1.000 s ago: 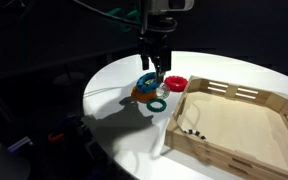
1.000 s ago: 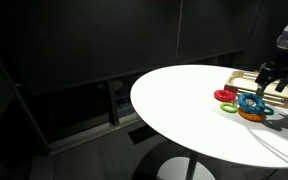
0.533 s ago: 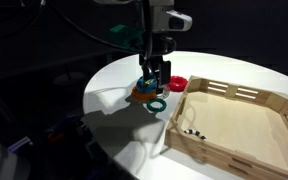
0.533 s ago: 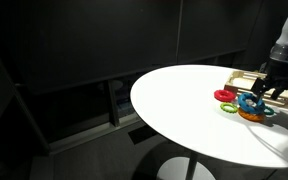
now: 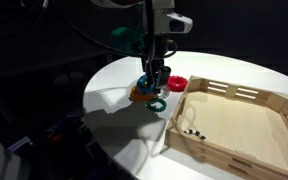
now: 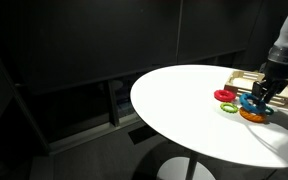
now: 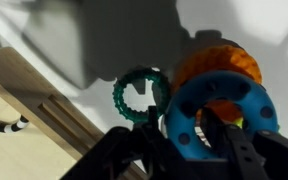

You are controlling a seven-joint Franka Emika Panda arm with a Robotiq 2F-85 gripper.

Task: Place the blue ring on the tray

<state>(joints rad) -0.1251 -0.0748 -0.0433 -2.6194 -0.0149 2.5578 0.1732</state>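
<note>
**A:** What's shown, quick version?

**B:** Round white table [image 5: 112,72] in a dark room. The robot arm comes down from above, with the gripper [image 5: 154,80] low over a small cluster of rings. The blue ring [image 5: 147,86] lies on top of an orange ring [image 5: 139,96], on the table and outside the tray [image 5: 227,93]. The tray sits just beside the cluster and holds only a small striped item [image 5: 191,130] (too small to identify).

**A:** Other rings?

**B:** A thin green ring [image 7: 141,95] touches the stack on the tray side, and a red ring [image 5: 174,83] lies close by.

**A:** Is the gripper holding anything?

**B:** In the wrist view the gripper [image 7: 182,136] straddles the blue ring's [image 7: 219,108] band, approx. one finger through the hole and one outside the rim. I can't tell whether the jaws have clamped or are only near it. The ring rests tilted on the orange ring [image 7: 220,60], not lifted.

**A:** So which step is this?

**B:** Grasp stage, I'd judge; transport hasn't begun. Next it needs a firm pinch on the band and a straight lift, so the orange and green rings aren't dragged along. Then it needs enough height to carry the ring over the tray's raised side, and a release inside.
</note>
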